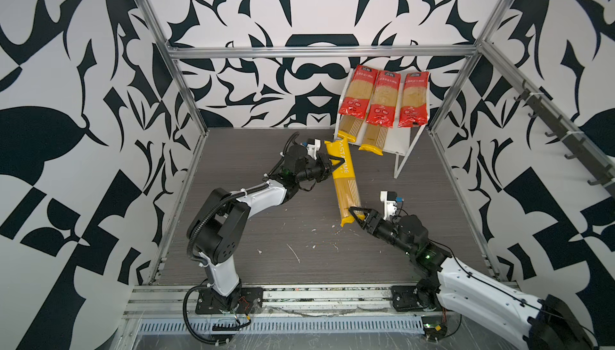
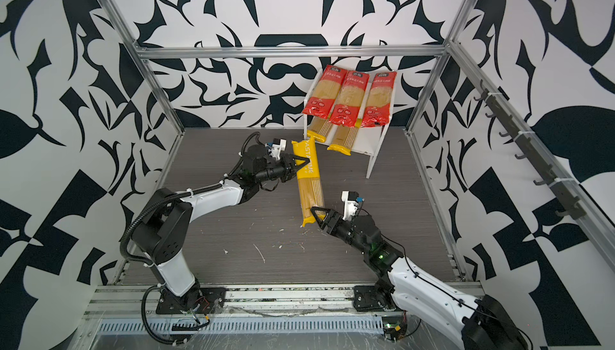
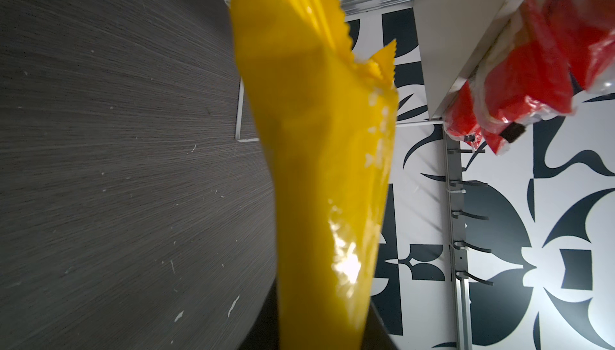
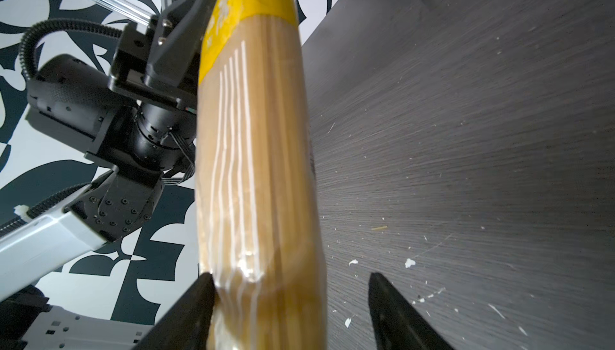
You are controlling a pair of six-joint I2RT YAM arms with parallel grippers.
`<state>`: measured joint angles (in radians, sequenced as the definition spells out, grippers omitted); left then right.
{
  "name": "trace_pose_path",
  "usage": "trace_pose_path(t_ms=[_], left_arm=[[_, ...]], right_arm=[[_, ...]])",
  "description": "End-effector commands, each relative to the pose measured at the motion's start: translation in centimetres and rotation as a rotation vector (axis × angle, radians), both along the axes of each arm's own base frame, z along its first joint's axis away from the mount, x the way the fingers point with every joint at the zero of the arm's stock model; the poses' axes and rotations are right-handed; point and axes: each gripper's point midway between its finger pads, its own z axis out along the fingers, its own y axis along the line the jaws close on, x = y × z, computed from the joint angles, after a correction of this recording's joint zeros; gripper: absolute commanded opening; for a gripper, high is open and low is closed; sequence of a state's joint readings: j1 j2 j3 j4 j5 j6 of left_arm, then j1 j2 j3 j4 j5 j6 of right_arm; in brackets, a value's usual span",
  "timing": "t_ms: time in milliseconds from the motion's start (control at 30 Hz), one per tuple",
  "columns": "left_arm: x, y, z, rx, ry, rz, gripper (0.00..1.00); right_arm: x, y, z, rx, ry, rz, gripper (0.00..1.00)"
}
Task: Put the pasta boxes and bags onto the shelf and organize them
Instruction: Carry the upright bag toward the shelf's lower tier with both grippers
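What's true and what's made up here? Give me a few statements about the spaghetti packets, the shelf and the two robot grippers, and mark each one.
1. Three red-ended packets lie side by side on the top tier of the shelf. True.
2. The lower tier holds three yellow-ended packets. False: only two lie there.
3. The left gripper is clamped on a third yellow packet, near its upper end. True.
4. The right gripper is clamped shut on that packet too. False: its jaws stand open around the packet's lower end, with a clear gap on one side.
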<state>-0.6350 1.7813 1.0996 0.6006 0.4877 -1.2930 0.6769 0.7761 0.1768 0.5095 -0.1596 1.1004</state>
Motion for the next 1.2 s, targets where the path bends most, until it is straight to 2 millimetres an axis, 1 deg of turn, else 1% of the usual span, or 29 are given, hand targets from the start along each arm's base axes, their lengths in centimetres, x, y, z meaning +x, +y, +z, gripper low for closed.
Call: trace_pose_path(t_ms=[0,100,167,233,433,533,633,733,900,1167], left_arm=[[-0.6,-1.6,6.6,-0.161,-0.075,-0.037,0.23],[-0.3,-2.0,6.7,-0.163,-0.071,-0.048,0.24],[-0.2,-2.3,6.8,-0.161,-0.070,-0.055,0.26],[-0.1,-2.6,7.0,-0.163,-0.077,-0.061,0.27],[0.1,-3.2,7.0,-0.159,-0.075,-0.080,0.32],[0.2,-3.6,7.0,-0.154,-0.073,-0.096,0.38],[0.4,-4.0,7.1,-0.151,-0.082,-0.110,0.44],[0.6,-4.4,7.2,-0.145,-0.086,-0.122,0.49],[0.9,-4.8,6.8,-0.137,-0.082,-0.134,0.55],[1.0,-5.2,6.2,-0.121,-0.082,-0.154,0.62]], right_arm=[[0.6,0.0,2.0,0.076,-0.066,-0.037,0.66],[0.9,-0.5,2.3,0.107,-0.079,-0.070,0.54],[1.1,-0.6,2.5,0.119,-0.087,-0.083,0.43],[1.2,-0.8,2.7,0.125,-0.094,-0.094,0.35],[1.4,-1.2,3.4,0.145,-0.123,-0.118,0.20],[1.3,-1.5,3.8,0.157,-0.148,-0.130,0.10],[1.4,-2.0,5.0,0.176,-0.198,-0.151,0.01],[1.8,-2.7,6.6,0.168,-0.257,-0.197,0.00],[2.8,-2.7,9.4,0.147,-0.333,-0.224,0.00],[5.2,-3.5,12.1,0.194,-0.388,-0.262,0.00]])
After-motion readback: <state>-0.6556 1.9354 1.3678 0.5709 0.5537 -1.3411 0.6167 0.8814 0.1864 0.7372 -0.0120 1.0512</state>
